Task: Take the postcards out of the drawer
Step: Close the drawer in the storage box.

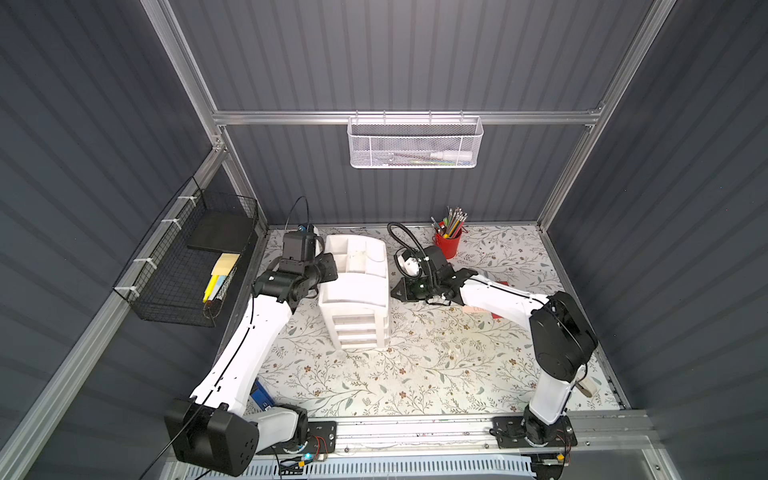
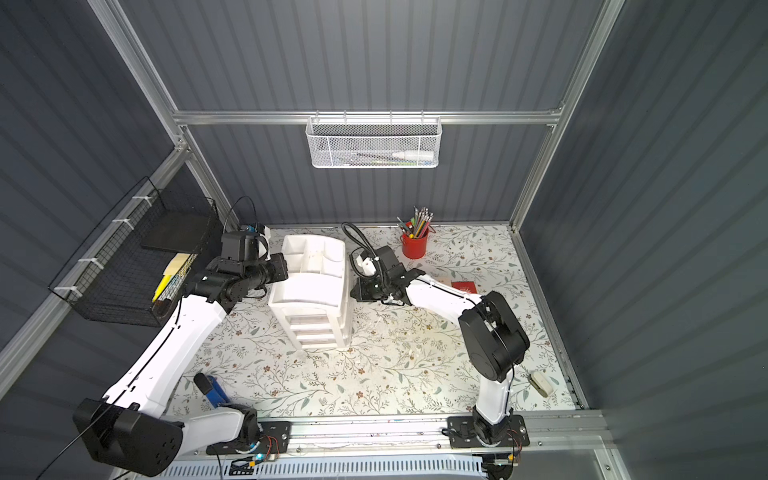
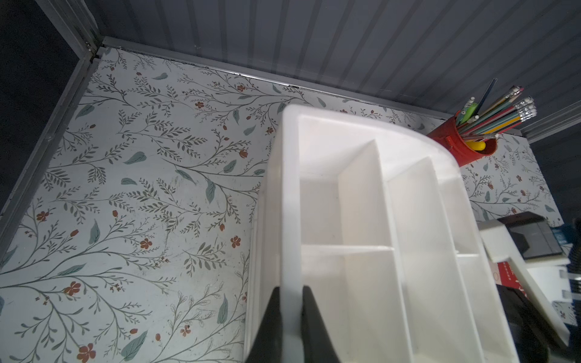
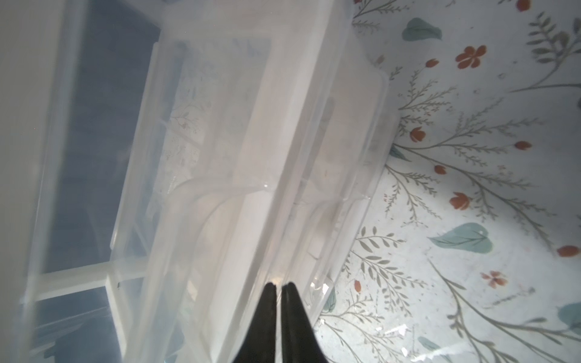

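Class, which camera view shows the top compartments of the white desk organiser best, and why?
The left wrist view: the white desk organiser is close, its dividers and empty compartments clear. Both top views show it too, but small. The right wrist view shows only its translucent drawers.

We've got a red pencil cup [image 1: 448,246] near the bench's back edge, a white mesh basket [image 1: 411,145] on the back wall, and a black wire basket [image 1: 174,284] holding yellow pads [image 1: 226,264].

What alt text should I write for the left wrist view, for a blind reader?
The left gripper is clamped on the side wall of a white desk organizer with empty compartments. It stands on a floral table; a red pencil cup stands by the grey wall.
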Controlling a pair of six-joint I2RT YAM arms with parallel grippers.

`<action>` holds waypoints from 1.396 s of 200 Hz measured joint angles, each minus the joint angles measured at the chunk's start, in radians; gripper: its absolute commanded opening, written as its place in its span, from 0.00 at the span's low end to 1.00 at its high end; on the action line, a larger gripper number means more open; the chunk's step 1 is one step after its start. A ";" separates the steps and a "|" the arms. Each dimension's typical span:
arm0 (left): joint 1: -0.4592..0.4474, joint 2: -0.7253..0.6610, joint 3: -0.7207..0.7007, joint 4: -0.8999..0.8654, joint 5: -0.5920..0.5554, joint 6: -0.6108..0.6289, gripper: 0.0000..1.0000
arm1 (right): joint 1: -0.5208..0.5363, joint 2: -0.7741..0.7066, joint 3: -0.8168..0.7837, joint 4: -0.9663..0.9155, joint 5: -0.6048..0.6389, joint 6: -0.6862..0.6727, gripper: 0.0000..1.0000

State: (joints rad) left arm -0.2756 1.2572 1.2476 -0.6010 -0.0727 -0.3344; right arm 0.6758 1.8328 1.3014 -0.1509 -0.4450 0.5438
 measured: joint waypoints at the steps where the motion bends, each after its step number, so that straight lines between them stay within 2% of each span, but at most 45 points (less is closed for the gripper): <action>1: 0.000 0.000 0.000 0.000 0.000 0.000 0.00 | 0.000 0.001 0.001 0.000 0.000 0.000 0.11; 109: 0.001 0.000 -0.003 0.003 0.002 0.000 0.00 | 0.004 0.040 0.005 0.035 -0.006 0.051 0.12; 186: 0.001 -0.003 -0.009 0.012 0.002 -0.003 0.00 | -0.028 0.024 -0.135 0.171 -0.073 0.100 0.15; 243: 0.001 -0.003 -0.011 0.016 0.002 -0.003 0.00 | -0.062 0.024 -0.219 0.287 -0.123 0.153 0.29; 279: 0.001 -0.003 -0.011 0.016 0.002 -0.003 0.00 | -0.093 0.040 -0.281 0.454 -0.195 0.234 0.39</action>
State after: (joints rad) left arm -0.2749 1.2541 1.2366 -0.5854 -0.0704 -0.3374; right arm 0.5831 1.8729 1.0203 0.3035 -0.6399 0.7776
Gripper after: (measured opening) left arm 0.118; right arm 0.372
